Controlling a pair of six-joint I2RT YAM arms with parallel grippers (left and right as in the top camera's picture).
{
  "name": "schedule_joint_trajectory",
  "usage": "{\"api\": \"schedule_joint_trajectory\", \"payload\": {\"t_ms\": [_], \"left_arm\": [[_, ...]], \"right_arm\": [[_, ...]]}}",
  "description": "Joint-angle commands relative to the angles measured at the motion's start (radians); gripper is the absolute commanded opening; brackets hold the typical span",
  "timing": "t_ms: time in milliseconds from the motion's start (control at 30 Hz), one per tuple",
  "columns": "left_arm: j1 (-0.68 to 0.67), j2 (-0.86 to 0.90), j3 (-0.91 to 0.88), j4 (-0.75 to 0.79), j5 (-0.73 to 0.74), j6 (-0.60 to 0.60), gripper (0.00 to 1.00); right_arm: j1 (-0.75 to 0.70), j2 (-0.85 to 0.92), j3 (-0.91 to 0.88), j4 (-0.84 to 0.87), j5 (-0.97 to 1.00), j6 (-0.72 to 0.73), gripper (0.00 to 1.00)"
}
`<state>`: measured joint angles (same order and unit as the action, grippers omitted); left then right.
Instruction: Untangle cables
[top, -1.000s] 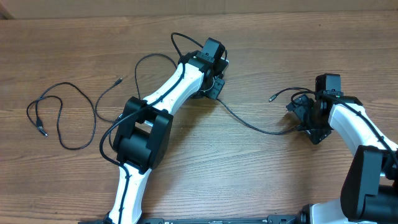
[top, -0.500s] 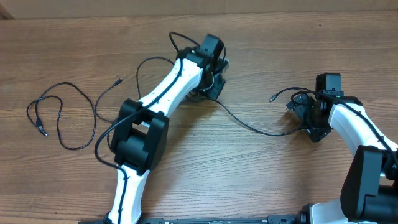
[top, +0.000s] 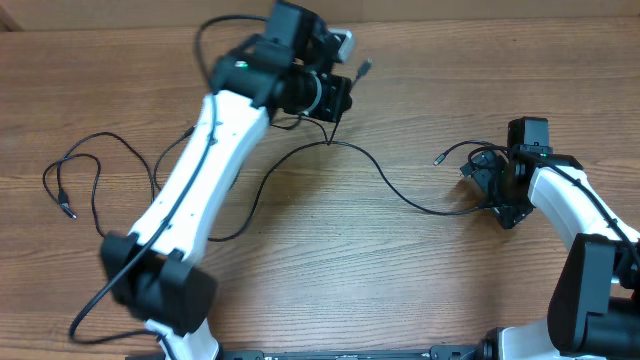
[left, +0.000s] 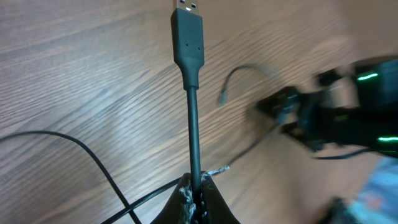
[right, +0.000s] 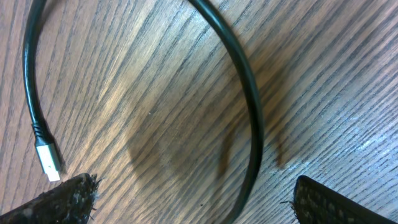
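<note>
The left gripper (left: 198, 198) is over the far side of the table (top: 420, 290). Its fingers are pressed together on the long cable (top: 395, 190), some way behind the plug (left: 187, 37), which sticks out free in the air. From this grip the long cable comes down to the wood and turns back to the left, while another cable runs in a curve to the right, up to the right gripper (top: 497, 188). The right gripper stands low over the table with its fingers wide apart and holds nothing. That other cable makes an arc between them, and one of its plugs lies flat close to one finger. More cable (top: 97, 190) lies in loose loops at the left side, well apart from both grippers
</note>
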<state>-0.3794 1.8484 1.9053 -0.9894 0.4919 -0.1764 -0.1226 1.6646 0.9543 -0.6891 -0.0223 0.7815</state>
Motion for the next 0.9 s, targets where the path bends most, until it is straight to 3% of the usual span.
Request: {"api": "schedule_joint_trajectory", "payload": {"t_ms": [0, 133, 267, 567, 867], "left_arm": [[0.058, -0.090, 0.024, -0.002, 0.132, -0.141, 0.04], [0.146, -0.153, 0.024, -0.007, 0.203, -0.340, 0.04], [0.209, -0.179, 0.024, -0.008, 0.326, -0.399, 0.04], [0.301, -0.181, 0.024, -0.012, 0.628, -0.389, 0.04], [0.309, -0.181, 0.023, -0.108, 0.623, -0.256, 0.04]], "right_arm": [[0.005, -0.019, -0.007, 0.007, 0.002, 0.003, 1.00], [0.006, -0.019, -0.007, 0.007, 0.002, 0.003, 1.00], [0.006, -0.019, -0.007, 0.007, 0.002, 0.003, 1.00], [0.005, -0.019, -0.007, 0.007, 0.002, 0.003, 1.00], [0.005, -0.019, -0.007, 0.007, 0.002, 0.003, 1.00]]}}
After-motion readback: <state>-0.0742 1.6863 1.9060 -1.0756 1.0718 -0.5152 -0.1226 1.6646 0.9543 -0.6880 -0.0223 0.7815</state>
